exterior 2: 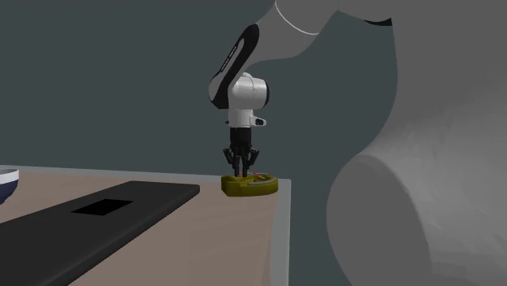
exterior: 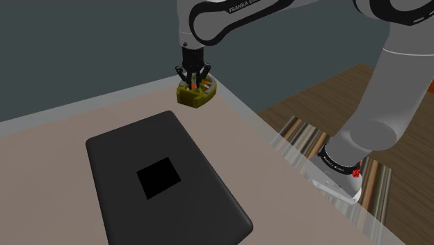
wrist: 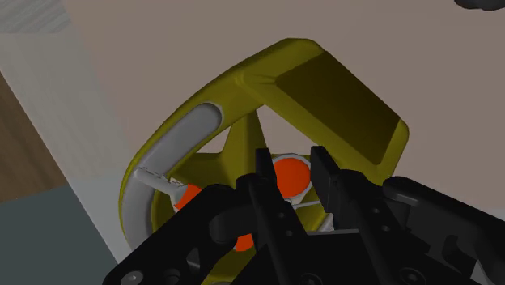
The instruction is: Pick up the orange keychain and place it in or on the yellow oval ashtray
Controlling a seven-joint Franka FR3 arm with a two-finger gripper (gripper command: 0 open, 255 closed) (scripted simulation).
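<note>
One black slab [exterior: 167,182] with a square black hole at its middle, lying flat across the shoulder view's lower left and centre on the pale tabletop [exterior: 62,132]. Just left of centre, near the upper edge, the yellow ashtray [exterior: 196,96], set at the table's far corner and close to its edge. Directly above it the gripper [exterior: 193,82], pointing straight down, tips dipped within the rim. Clamps the orange keychain [exterior: 194,86] between its fingers, low inside the ashtray; cannot tell whether it touches the bottom. Further right, a striped rug [exterior: 300,132] on a wood floor [exterior: 330,90], then the white arm [exterior: 389,90] rising from the lower right. At the second exterior view's far left edge, part of a bowl [exterior 2: 5,180]; right of it the slab, then ashtray and gripper at centre. Seen from the wrist, black fingers [wrist: 324,174] pinching an orange disc over the yellow spokes, more orange and a grey metal stem just beside.
</note>
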